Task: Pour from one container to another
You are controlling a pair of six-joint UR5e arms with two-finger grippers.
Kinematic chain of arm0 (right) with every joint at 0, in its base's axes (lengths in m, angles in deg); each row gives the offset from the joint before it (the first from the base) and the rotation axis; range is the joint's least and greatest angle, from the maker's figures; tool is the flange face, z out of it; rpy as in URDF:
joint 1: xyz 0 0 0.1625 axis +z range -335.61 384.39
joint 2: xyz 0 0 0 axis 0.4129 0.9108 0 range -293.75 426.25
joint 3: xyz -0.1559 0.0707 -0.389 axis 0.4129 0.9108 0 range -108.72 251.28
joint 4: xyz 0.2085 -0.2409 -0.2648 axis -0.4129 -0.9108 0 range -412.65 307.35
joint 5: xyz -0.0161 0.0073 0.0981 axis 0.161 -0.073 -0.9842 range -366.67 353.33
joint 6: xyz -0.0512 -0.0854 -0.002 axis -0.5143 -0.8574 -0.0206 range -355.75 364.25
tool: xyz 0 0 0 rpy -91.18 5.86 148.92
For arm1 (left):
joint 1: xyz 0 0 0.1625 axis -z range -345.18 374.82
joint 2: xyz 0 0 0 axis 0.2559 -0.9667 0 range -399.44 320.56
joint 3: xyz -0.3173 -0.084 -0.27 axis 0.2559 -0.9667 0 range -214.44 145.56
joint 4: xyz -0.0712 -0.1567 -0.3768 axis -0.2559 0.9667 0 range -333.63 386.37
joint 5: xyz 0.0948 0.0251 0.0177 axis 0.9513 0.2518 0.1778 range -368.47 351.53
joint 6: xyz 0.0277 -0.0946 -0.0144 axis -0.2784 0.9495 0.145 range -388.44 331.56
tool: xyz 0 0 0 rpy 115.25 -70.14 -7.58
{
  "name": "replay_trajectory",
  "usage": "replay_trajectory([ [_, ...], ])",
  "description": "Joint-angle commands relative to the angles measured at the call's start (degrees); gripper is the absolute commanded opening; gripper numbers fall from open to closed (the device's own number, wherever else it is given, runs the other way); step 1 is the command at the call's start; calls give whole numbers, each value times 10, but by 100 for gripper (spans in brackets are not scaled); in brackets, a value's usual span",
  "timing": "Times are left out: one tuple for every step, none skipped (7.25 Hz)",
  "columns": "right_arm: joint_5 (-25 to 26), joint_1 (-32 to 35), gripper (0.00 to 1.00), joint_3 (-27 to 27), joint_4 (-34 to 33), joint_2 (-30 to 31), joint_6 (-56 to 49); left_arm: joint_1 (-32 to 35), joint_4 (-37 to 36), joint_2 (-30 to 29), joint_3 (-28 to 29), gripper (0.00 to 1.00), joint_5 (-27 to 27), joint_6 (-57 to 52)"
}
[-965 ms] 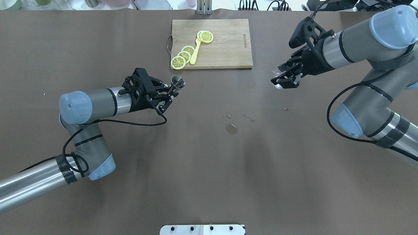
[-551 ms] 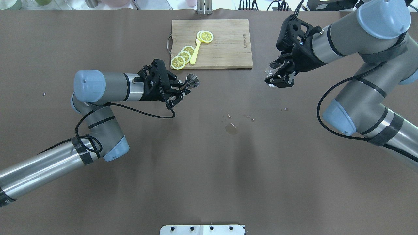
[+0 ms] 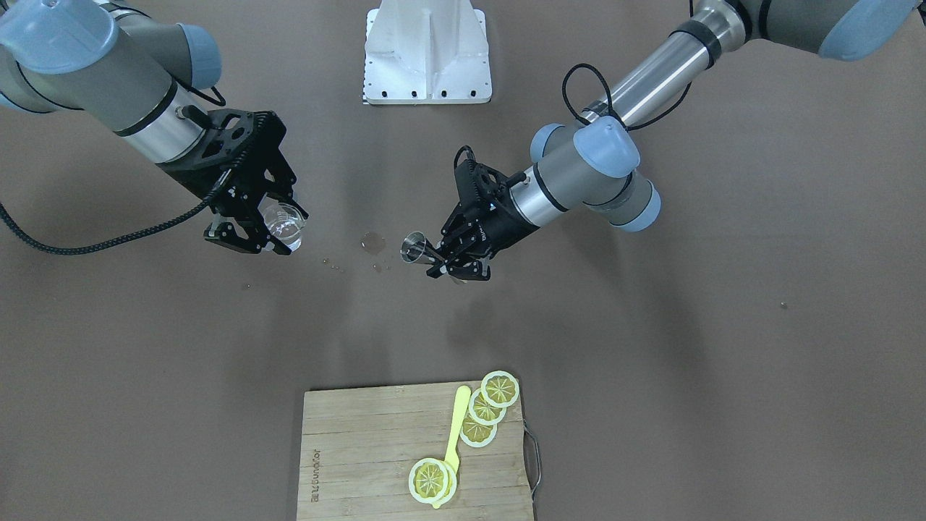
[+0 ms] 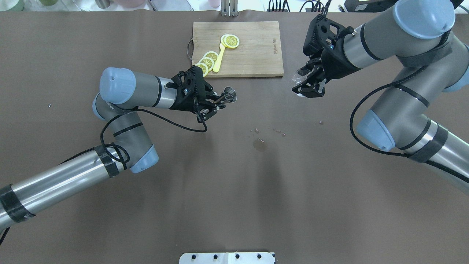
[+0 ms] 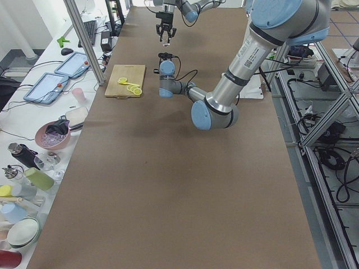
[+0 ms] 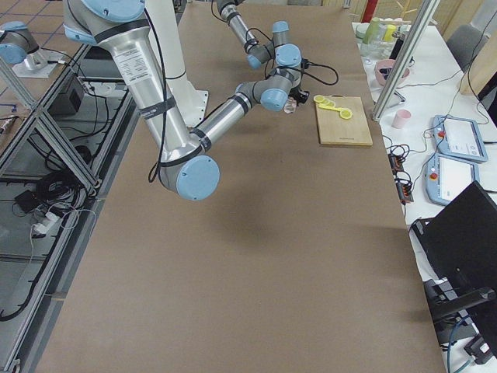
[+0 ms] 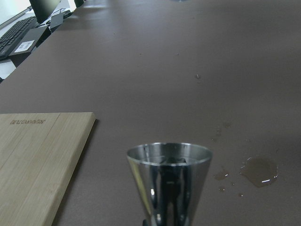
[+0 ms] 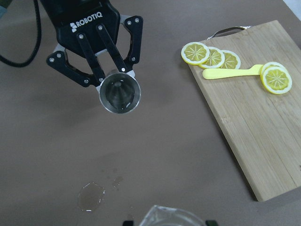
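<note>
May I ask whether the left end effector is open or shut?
Shut: the left end effector grips the metal cup between its fingers, as the right wrist view shows.

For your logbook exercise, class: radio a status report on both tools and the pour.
Left tool shut on jigger. Right tool shut on glass. Both aloft, apart. Puddle on table.

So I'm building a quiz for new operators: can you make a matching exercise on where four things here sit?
Things: 1 shiny steel cone-shaped jigger; 2 clear glass cup; 3 yellow lemon slices; 4 small liquid puddle.
Places: A on the wooden cutting board; B on the brown table; C in the right gripper; D in the left gripper.
Pairs: 1-D, 2-C, 3-A, 4-B.
</note>
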Motion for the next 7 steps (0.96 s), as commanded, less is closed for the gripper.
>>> replay_trajectory([
  [0, -4, 0, -1, -41, -19, 0, -11, 0, -22, 9, 0, -2, -7],
  [0, -8, 0, -2, -44, -19, 0, -20, 2, -28, 9, 0, 4, -7],
  [5, -19, 0, -25, -89, -20, 0, -26, 9, -34, 17, 0, 6, -6],
  [9, -27, 0, -39, -115, -20, 0, -28, 36, -43, 37, 0, 10, -2],
  [12, -36, 0, -39, -137, -33, 0, -31, 63, -50, 57, 0, 19, 1],
  [28, -46, 0, -41, -175, -48, -2, -34, 91, -53, 72, 0, 29, 23],
  [39, -51, 0, -41, -208, -62, -21, -42, 137, -60, 98, 0, 47, 43],
])
